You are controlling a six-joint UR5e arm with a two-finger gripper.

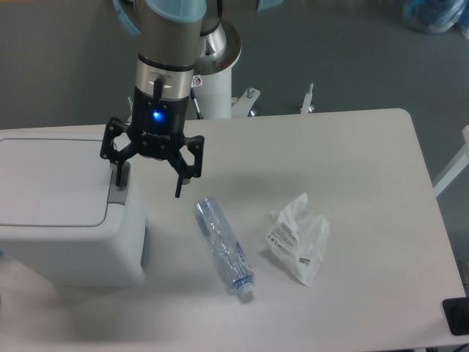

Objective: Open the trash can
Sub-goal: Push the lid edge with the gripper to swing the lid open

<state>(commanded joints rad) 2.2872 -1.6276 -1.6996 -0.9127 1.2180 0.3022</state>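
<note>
We see the bin (62,213) at the left edge of the tabletop (352,161), lid flat. Our claw (146,187) is spread wide, grasping nothing, one fingertip (117,178) over the grey tab (119,189).

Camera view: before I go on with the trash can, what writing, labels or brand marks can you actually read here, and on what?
None can be read outright.
Black pincer body: a pale brand mark under the blue light, too blurred to read.
Crumpled clear plastic wrapper: a white printed label, print too small.
Clear plastic bottle lying on the table: a bluish label, illegible.
Arm wrist: a small red and white sticker, illegible.
White boxy plastic trash can: no text visible.
</note>
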